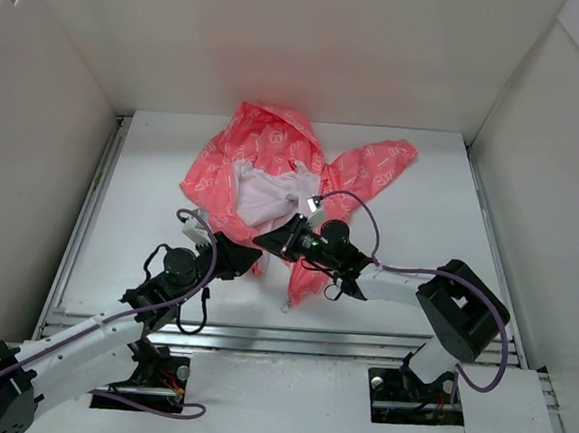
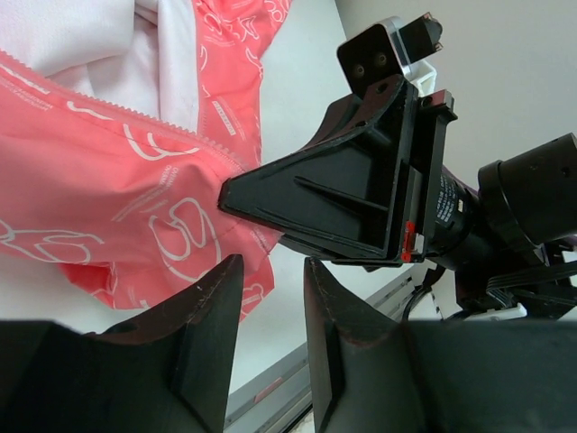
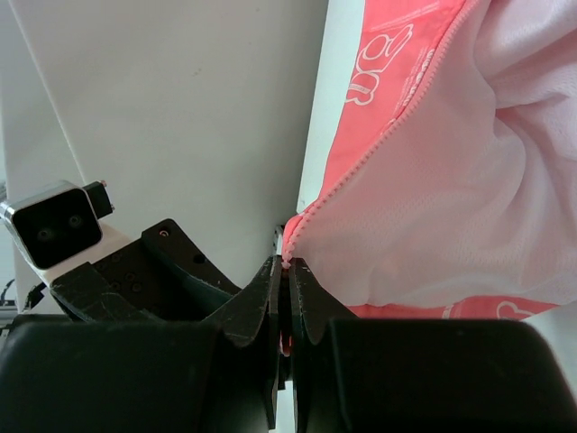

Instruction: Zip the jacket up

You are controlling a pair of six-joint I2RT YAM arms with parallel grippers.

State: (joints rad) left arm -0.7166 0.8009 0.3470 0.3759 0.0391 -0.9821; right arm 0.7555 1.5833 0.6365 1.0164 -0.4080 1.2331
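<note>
Lying open mid-table (image 1: 428,237), lining up, the jacket (image 1: 274,160) has its lower front hem toward the arms. The right gripper (image 3: 287,268) is pinched tight on the jacket's zipper edge. Just beside it, the left gripper (image 2: 273,271) is parted narrowly, holding nothing.

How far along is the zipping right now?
Nothing is zipped yet: the jacket lies open, white lining showing. The right claw is shut on one zipper edge; the left claw is open beside the fabric. Left: joining both sides and pulling up.
</note>
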